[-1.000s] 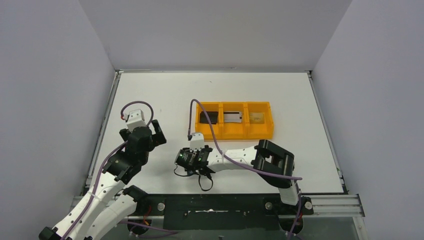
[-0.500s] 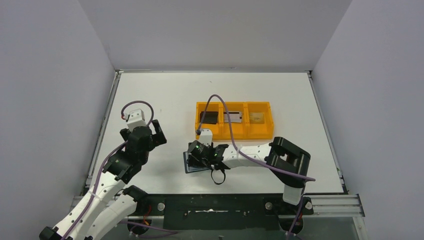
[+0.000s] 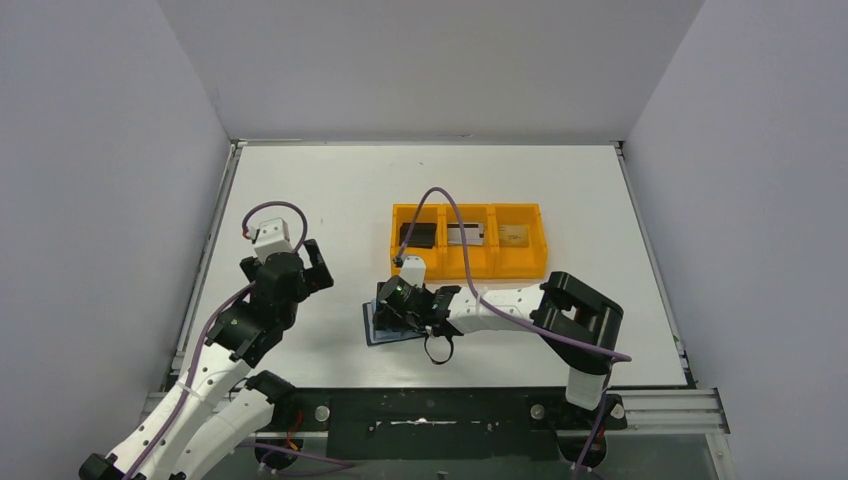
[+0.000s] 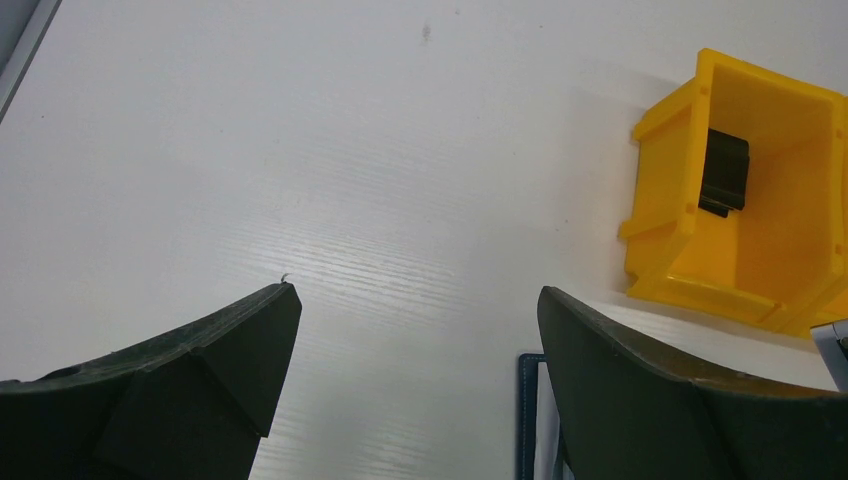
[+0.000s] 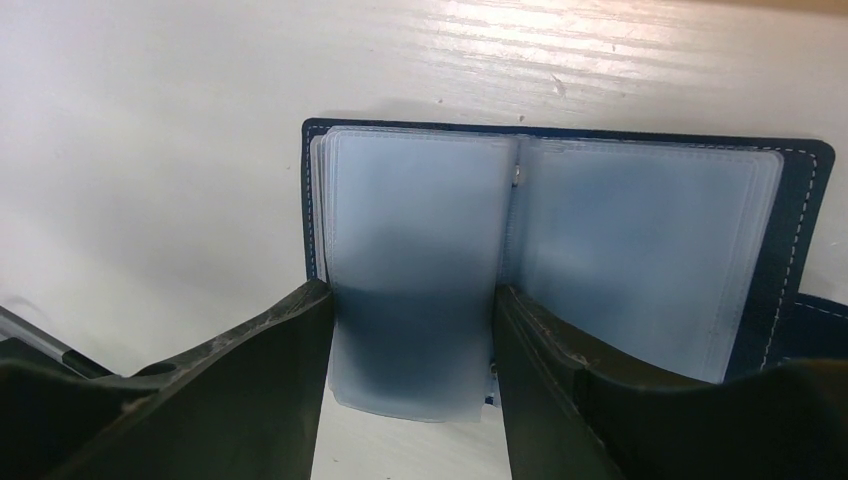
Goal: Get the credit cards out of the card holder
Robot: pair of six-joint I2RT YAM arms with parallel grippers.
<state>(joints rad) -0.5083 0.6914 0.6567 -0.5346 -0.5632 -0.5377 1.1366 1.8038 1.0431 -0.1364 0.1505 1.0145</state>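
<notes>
The card holder (image 5: 640, 230) lies open on the table, a navy cover with clear blue-grey sleeves. My right gripper (image 5: 412, 290) has one finger against each side edge of the left stack of sleeves, gripping it. That stack is dark in its lower half, and I cannot tell whether a card is inside. From above, the card holder (image 3: 382, 328) shows partly under the right gripper (image 3: 405, 305). Three credit cards lie in the orange tray: black (image 3: 418, 235), silver (image 3: 465, 235) and gold-tan (image 3: 515, 236). My left gripper (image 3: 300, 262) stands open and empty to the left, with the card holder's corner (image 4: 528, 420) beside its right finger.
The orange three-compartment tray (image 3: 468, 268) stands just behind the card holder, and its left end (image 4: 680, 230) with the black card (image 4: 725, 170) shows in the left wrist view. A purple cable (image 3: 445, 215) arcs from the right wrist over the tray. Grey walls enclose the table.
My right gripper has turned and risen a little, and the card holder now shows under it. The left arm has not moved.
</notes>
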